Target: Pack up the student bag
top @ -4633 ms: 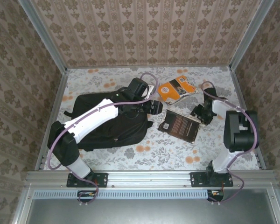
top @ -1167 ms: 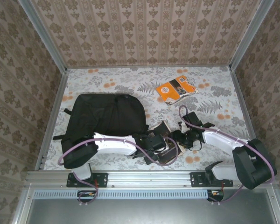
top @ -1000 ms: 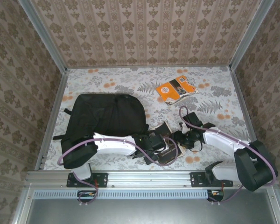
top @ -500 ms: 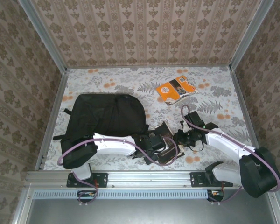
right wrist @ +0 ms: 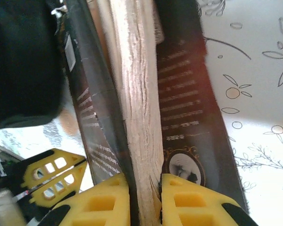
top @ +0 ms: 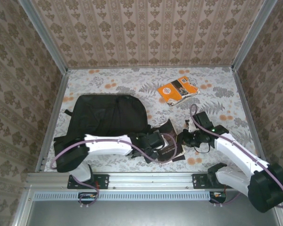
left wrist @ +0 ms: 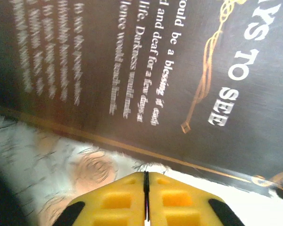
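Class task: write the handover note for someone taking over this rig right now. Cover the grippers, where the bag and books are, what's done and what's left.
Grippers: the left gripper is shut on nothing, with its pads pressed together and the dark book just ahead. The right gripper is shut on the dark book, one finger on each side of its page block.
Things: the student bag lies flat on the left of the table. I cannot tell whether it is unzipped. The orange book lies at the far right.
Done: neither book is in the bag.
Left: pack the dark book, then probably the orange book.
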Available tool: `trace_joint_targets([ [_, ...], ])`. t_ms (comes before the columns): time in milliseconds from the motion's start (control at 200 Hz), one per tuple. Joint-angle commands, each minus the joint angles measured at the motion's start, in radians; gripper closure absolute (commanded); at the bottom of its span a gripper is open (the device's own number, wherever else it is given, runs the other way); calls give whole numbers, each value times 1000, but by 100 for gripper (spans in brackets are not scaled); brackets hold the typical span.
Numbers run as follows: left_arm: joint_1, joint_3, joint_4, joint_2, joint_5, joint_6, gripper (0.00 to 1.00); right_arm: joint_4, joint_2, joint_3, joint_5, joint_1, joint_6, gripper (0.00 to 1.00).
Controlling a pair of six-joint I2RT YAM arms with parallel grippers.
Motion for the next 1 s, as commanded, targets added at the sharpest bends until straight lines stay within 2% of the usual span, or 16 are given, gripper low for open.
trace_joint_targets([
  [0,24,63,-81,-138,-4,-67,80,-61,-72,79,-55,-33,27,100],
  [160,108,139,-150,-266,33,-165,53,-144,-165,168,-27,-68,45,100],
  [280,206,180,-167,-311,100,-263,41,-182,-219,246,-22,-94,63,100],
  [430,341,192,-66,-311,279,-403,31,-160,-262,347,-55,-101,106,100],
  [540,392,206,58,-287,389,-480,30,-110,-273,395,-93,-102,152,100],
  [710,423,249,205,-231,484,-567,30,24,-295,401,-154,-102,255,100],
  [760,429,248,255,-223,505,-590,31,62,-297,394,-169,-102,284,100],
  [860,434,246,330,-216,530,-602,41,160,-309,360,-186,-102,345,100],
  [990,438,228,442,-210,586,-659,41,219,-312,326,-196,-102,388,100],
])
